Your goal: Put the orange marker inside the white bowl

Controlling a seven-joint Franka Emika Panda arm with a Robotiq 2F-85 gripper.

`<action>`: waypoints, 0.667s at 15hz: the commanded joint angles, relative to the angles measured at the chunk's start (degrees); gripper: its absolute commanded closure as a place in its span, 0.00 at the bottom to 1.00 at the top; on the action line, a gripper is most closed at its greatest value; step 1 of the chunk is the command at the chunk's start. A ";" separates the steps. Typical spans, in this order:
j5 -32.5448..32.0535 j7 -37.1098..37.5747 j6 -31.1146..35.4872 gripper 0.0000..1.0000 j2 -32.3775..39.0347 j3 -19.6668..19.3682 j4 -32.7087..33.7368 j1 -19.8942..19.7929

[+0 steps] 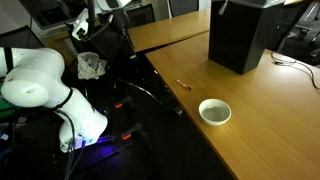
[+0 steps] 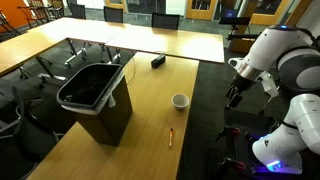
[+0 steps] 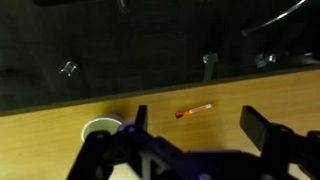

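The orange marker [image 3: 194, 110] is a short thin stick lying flat on the wooden table; it shows in both exterior views [image 1: 183, 84] [image 2: 171, 136]. The white bowl [image 1: 214, 112] stands upright and empty a short way from it, also seen in an exterior view [image 2: 180, 101] and at the lower left of the wrist view [image 3: 100, 130]. My gripper [image 3: 200, 125] is open and empty, its two fingers spread wide. It hangs in the air off the table's edge [image 2: 235, 97], apart from both marker and bowl.
A big black box [image 1: 245, 35] [image 2: 95, 95] stands on the table beyond the bowl. A small dark object [image 2: 158, 61] lies farther along the table. The table edge [image 3: 150, 88] borders dark floor with cables and chair legs.
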 commanded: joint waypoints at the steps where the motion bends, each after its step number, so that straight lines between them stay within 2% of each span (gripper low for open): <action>1: 0.35 -0.31 -0.28 0.00 0.15 0.36 -0.42 -0.40; 6: 0.36 -0.31 -0.27 0.00 0.38 0.37 -0.79 -0.39; 10: 1.30 14.91 5.93 0.00 6.37 7.95 0.75 -2.06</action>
